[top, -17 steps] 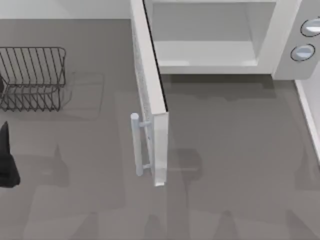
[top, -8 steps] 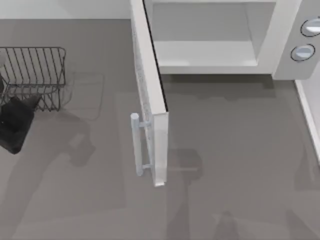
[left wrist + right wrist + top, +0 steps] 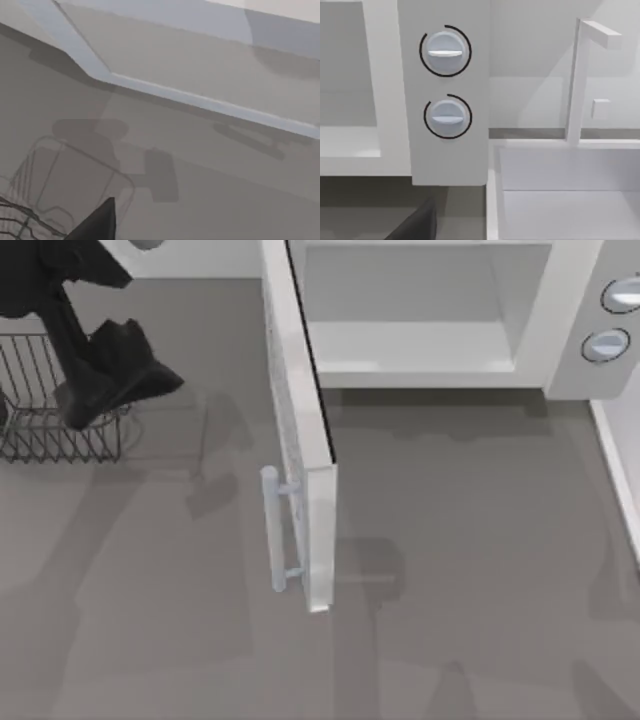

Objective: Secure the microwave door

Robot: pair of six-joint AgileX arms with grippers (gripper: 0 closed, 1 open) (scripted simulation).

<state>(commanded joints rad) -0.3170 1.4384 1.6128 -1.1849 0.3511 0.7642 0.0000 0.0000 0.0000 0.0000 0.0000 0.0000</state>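
Grey table – microwave, rack (wire)

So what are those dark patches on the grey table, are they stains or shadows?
Shadows: in the top view the left gripper above the wire rack casts one toward the open microwave door; the left wrist view shows soft-edged arm and rack shadows on the table.
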